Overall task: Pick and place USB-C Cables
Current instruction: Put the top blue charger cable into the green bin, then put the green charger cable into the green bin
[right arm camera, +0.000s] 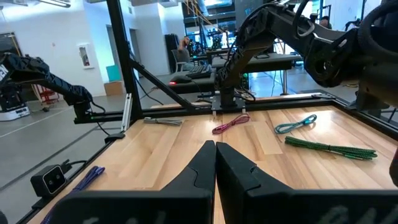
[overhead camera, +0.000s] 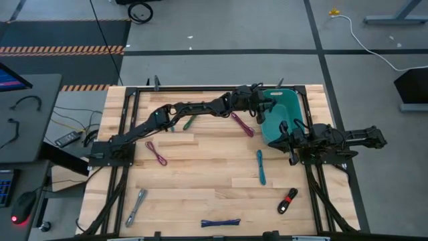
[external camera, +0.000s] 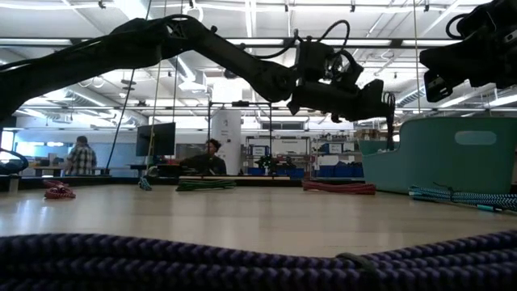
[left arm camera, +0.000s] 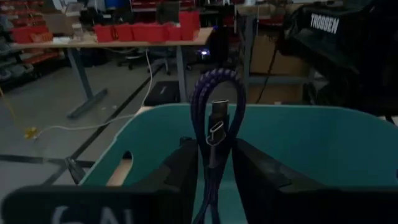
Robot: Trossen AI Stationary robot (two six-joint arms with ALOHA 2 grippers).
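Our left arm stretches from its base at the table's left edge diagonally toward the far right corner, wrist raised; left gripper (overhead camera: 269,106) clamps its fingers (left arm camera: 180,174) on a purple cable (left arm camera: 214,124). Our right arm sits folded at the right edge, right gripper (overhead camera: 289,134) aimed left toward the table's middle, fingers (right arm camera: 214,163) pressed together, gripping nothing.
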